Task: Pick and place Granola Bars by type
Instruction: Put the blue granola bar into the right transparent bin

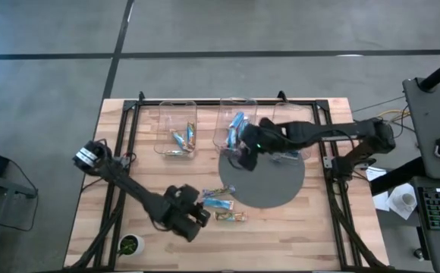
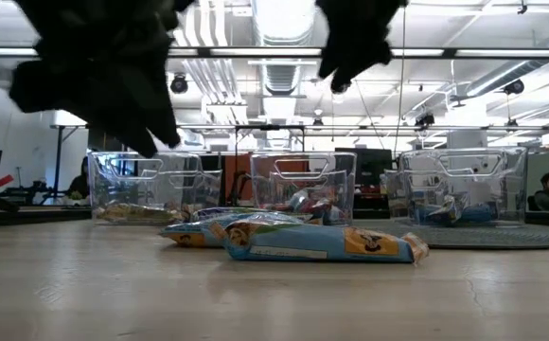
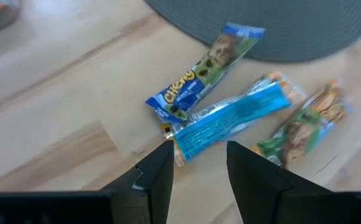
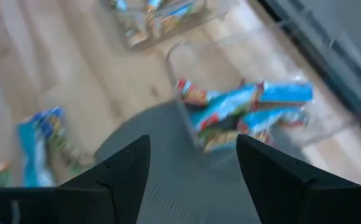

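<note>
Three loose Granola Bars lie flat on the wood near the mat's near-left rim: a blue-and-green one [image 3: 202, 71], a light blue one [image 3: 230, 118] and a green-orange one [image 3: 305, 127]. My left gripper [image 3: 199, 168] hovers open just above them, with the light blue bar's end close to one fingertip and nothing between the fingers. It also shows in the high view [image 1: 199, 216]. My right gripper [image 1: 245, 155] hangs open and empty above the mat's far edge, beside the middle bin [image 4: 243, 112], which holds blue bars and a red-ended one.
Three clear bins stand in a row at the far side: the left one [image 1: 176, 129] with a few bars, the middle one [image 1: 235, 121] and the right one [image 1: 292, 133]. A round grey mat [image 1: 273, 182] lies mid-table. A small green round thing [image 1: 131, 244] sits at the near left.
</note>
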You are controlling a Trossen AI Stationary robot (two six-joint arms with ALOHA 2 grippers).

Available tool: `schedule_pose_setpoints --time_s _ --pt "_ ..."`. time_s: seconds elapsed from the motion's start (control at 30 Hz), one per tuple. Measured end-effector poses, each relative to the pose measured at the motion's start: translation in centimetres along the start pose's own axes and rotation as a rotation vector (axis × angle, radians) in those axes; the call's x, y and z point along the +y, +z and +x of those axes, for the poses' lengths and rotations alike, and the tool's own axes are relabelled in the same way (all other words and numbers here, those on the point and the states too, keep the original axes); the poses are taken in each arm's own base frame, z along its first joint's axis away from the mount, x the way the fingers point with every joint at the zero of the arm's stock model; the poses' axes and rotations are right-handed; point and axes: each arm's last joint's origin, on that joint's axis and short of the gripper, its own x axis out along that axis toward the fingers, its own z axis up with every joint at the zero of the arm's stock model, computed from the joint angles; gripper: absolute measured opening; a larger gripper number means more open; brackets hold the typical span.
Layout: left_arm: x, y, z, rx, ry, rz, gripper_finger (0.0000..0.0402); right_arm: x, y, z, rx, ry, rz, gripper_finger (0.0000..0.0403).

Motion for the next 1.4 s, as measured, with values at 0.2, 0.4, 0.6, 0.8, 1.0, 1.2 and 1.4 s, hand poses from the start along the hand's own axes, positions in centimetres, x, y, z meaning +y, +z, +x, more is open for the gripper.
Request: schedule_pose_setpoints --time_s 0.2,0.4,0.6,0.8,1.0,1.2,1.4 --pt "0.3 3.1 2.1 0.095 0.01 0.053 0.013 2.1 -2.6 -2.2 0.066 0.033 0.025 0.023" --pt "0.5 5.4 3.4 0.16 -0.019 0.092 0.013 3.2 -4.5 -3.8 0.042 -0.041 0.06 0.0231" --pt "0.0 6.4 3.4 0.154 -0.055 0.088 0.013 3.4 -5.7 -4.7 0.055 -0.061 0.142 0.0231" --pt "-0.6 7.4 3.8 0.113 -0.131 0.079 0.013 3.4 -6.2 -4.2 0.06 -0.086 0.159 0.0231" --pt "-0.2 8.5 4.4 0.107 -0.131 0.132 0.013 4.1 -6.7 -4.3 0.091 -0.049 0.17 0.0231" --pt "0.2 9.3 5.1 0.186 -0.168 0.167 0.0141 5.1 -7.6 -5.0 0.103 -0.012 0.164 0.0231" --pt "0.5 9.4 5.8 0.204 -0.17 0.255 0.0171 6.0 -8.6 -5.6 0.11 0.015 0.154 0.0231"
